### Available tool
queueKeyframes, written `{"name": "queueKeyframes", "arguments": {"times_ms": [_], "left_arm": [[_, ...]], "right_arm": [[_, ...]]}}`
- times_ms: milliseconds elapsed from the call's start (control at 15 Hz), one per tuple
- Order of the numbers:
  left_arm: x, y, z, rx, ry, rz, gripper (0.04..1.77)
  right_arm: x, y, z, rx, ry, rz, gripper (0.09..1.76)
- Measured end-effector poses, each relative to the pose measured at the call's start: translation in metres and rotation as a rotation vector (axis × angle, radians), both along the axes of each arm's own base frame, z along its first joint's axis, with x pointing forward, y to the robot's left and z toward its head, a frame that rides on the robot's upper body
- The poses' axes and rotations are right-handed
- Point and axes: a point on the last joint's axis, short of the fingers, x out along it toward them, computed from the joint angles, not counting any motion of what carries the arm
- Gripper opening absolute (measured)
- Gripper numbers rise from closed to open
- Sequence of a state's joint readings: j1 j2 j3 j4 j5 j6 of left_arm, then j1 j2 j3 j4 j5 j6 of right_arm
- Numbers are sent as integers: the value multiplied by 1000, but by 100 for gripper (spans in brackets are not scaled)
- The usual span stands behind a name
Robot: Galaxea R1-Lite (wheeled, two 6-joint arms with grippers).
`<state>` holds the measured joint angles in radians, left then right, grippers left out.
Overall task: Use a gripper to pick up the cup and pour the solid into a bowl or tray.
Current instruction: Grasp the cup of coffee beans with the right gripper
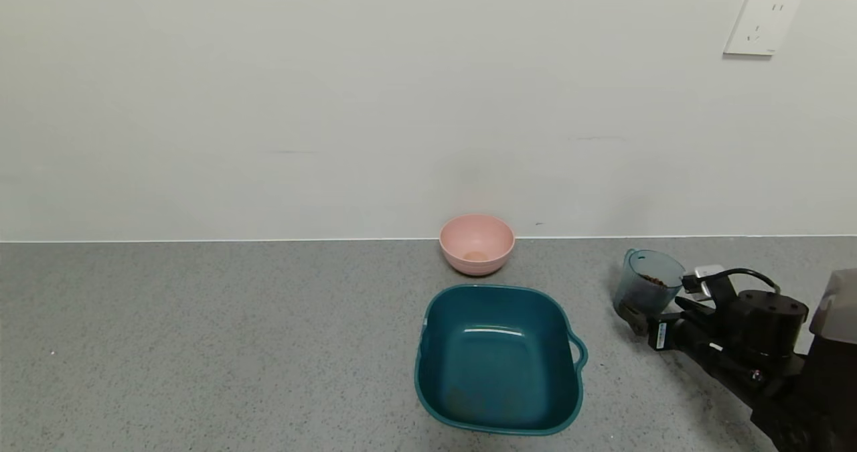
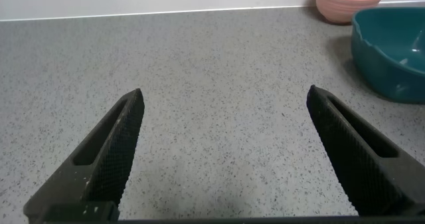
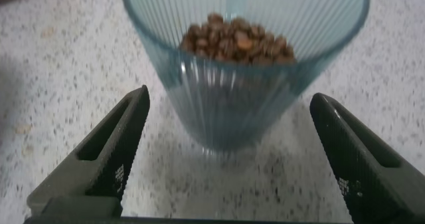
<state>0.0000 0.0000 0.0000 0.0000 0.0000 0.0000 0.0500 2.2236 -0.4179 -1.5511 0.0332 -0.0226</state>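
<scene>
The cup stands upright on the counter, well to the right of the teal basin, holding the brown solid. The right gripper straddles its base, fingers spread, apparently not touching. Left gripper idles, open.

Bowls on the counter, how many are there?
2. The pink bowl sits by the wall; the teal basin sits just in front of it. The cup is not a bowl.
</scene>
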Motion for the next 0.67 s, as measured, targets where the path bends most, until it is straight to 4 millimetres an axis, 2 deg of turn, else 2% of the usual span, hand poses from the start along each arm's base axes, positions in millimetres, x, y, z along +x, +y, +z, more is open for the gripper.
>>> {"name": "queueKeyframes", "arguments": {"times_ms": [267, 667], "left_arm": [[0, 0, 0, 0, 0, 0, 176], [0, 0, 0, 0, 0, 0, 176]], "right_arm": [[12, 1, 3, 2, -43, 4, 176], [18, 2, 1, 0, -52, 5, 176]]}}
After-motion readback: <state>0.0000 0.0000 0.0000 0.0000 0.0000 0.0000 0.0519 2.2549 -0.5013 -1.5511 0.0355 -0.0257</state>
